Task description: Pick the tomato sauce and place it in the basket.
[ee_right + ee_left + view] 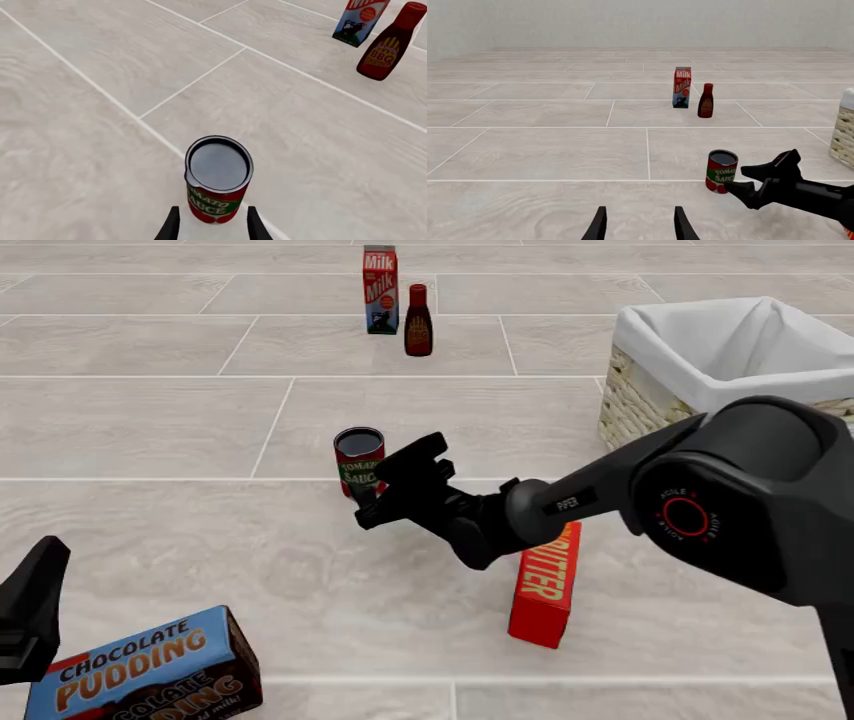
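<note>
Start at the left: your left claw (639,225) is parked low and near, fingers apart and holding nothing, well away from the can. In the front view only a dark part of that arm shows at the left edge, just above the chocolate pudding box (147,668). It is not the arm for this pick.

Move toward the middle and you find the tomato sauce (358,462) standing upright on the surface (200,540), its long axis vertical and its dark top facing up. Far behind it stand the milk carton (382,290) and the BBQ bottle (418,321), well apart from the can and out of your way.

Your right claw (394,483) is plainly the nearer one. It reaches in from the right, fingers spread, and the can lies straight ahead of it, on its left side in the front view. In the right wrist view the can's lower body sits between the two fingertips (172,225). The left wrist view suggests one finger is at or very near the label, but I cannot tell whether either finger truly touches. It looks spread around the can, not yet squeezing.

Further right, a red box (545,585) stands beneath your forearm. The basket (641,410) waits at the far right, well apart from the can, so once you hold the can your carry likely goes rightward and a little away from you.
</note>
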You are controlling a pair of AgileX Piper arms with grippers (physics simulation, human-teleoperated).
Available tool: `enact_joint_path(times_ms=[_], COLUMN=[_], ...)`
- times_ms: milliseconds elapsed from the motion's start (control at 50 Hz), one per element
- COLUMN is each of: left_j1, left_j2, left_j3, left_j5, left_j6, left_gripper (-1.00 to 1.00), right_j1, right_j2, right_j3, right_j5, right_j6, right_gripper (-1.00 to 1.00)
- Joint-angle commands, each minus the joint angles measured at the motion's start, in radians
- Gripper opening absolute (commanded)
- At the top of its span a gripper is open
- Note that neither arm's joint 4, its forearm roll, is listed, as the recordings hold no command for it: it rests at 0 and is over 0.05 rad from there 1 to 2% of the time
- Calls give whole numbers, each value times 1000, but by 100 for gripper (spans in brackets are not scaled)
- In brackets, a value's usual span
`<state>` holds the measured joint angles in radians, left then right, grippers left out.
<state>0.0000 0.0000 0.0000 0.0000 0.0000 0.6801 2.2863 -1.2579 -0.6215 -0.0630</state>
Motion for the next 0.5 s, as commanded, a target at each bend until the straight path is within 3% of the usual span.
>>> enact_joint_path(times_ms=[20, 500], left_j1=[0, 0], left_j2=[0, 0], left_j3=[0, 0], left_j5=[0, 0], left_j6=[0, 0], left_gripper=[100, 100], right_j1=[-4, 1], right_j2=[16, 37], right_j3=[-19, -59], right_j5=[8, 33], right_j6=[0, 0], right_gripper=[100, 100])
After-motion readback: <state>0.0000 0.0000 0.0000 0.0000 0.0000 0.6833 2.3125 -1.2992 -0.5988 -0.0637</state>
